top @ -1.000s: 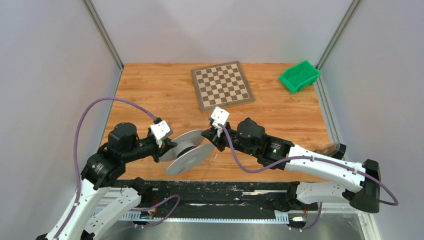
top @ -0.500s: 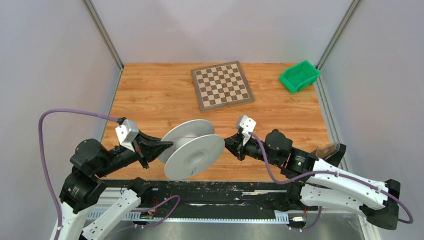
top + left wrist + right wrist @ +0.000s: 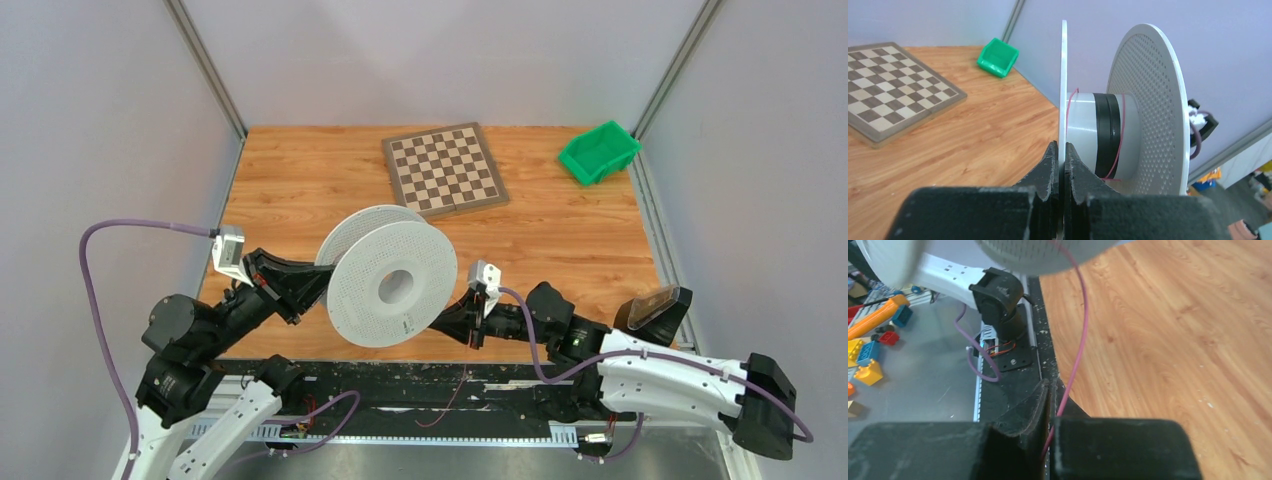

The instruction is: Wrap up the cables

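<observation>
Wooden table [image 3: 300, 180]: chessboard [image 3: 445, 170] and green bin [image 3: 598, 152] at the far side, well apart from the work.

White spool [image 3: 372, 300]: held up off the table near its front edge, between the two arms, perforated flange facing the top camera.

Left gripper [image 3: 1061, 150]: fingers pressed together on the rim of the spool's thin flange, carrying the whole spool.

Right gripper [image 3: 1050, 390]: low, just beside the spool's lower right edge. Jaws nearly shut, with the cable running up out of the slit between them; looks pinched.

Cable [image 3: 1080, 330]: thin, red-pink. Only one or two loose turns show on the hub [image 3: 1083, 135], either side of a black band. From the spool it drops to the right gripper.

Judgement: wrapping barely started, most of the winding left
</observation>
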